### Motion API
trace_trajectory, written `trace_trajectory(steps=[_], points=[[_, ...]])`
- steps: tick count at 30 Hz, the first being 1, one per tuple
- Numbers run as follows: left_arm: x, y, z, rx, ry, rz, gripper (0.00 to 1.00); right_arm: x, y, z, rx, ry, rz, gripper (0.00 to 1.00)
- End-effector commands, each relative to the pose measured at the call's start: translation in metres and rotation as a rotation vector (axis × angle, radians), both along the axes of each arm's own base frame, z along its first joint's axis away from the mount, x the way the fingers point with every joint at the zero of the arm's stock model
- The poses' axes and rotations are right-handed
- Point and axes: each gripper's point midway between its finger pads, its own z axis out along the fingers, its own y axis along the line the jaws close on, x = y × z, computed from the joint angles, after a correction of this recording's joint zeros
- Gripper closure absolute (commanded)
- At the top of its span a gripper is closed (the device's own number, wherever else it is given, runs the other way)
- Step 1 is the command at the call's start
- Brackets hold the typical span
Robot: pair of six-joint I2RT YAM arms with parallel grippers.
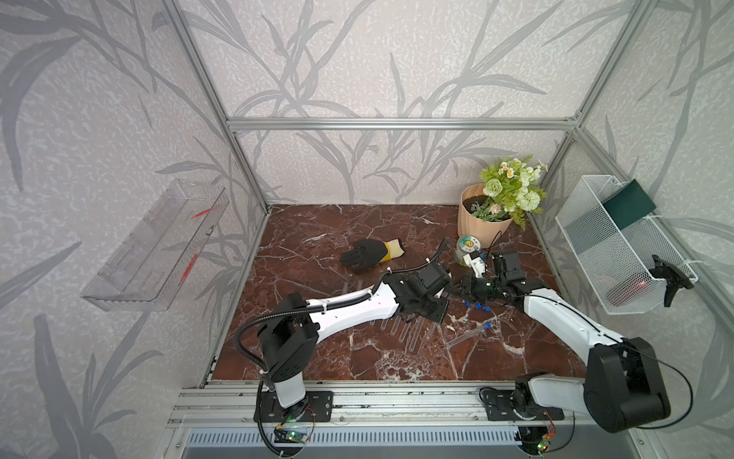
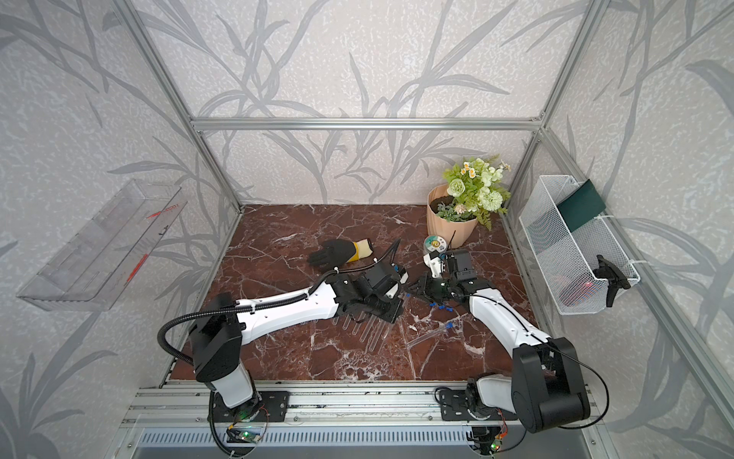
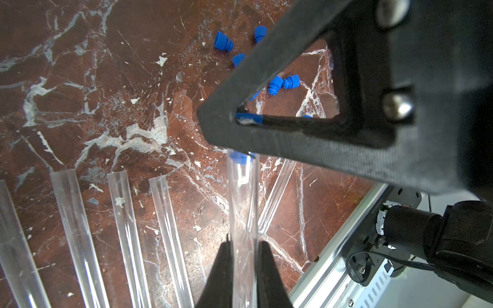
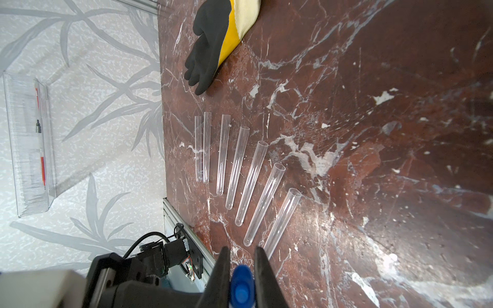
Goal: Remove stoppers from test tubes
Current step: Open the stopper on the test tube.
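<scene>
My left gripper (image 3: 244, 241) is shut on a clear test tube (image 3: 242, 200), held a little above the table. The tube's mouth carries a blue stopper (image 4: 240, 282), and my right gripper (image 4: 241, 250) is shut on that stopper. In both top views the two grippers meet tip to tip at mid-table (image 1: 452, 289) (image 2: 411, 288). Several loose blue stoppers (image 3: 223, 41) (image 1: 476, 305) lie on the marble under the right gripper. Several unstoppered test tubes (image 4: 250, 184) (image 1: 401, 332) lie fanned out near the front. One more stoppered tube (image 1: 468, 334) lies to their right.
A black and yellow glove (image 1: 371, 254) lies behind the left arm. A flower pot (image 1: 482, 222) and a small spool (image 1: 466, 248) stand at the back right. A white mesh basket (image 1: 619, 254) hangs on the right wall, a clear shelf (image 1: 155, 246) on the left.
</scene>
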Motion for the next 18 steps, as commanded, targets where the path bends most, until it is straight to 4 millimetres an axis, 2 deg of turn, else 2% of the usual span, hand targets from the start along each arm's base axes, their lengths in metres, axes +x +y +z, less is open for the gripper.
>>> trace_trajectory(steps=[1,18], points=[[0.0,0.002,0.0,0.021,-0.012,-0.01,0.93,0.016,-0.003,0.016,0.016,-0.054,-0.018,0.95],[-0.002,0.005,-0.009,0.06,-0.007,-0.029,0.93,0.029,-0.009,0.022,0.021,-0.065,-0.04,0.97]])
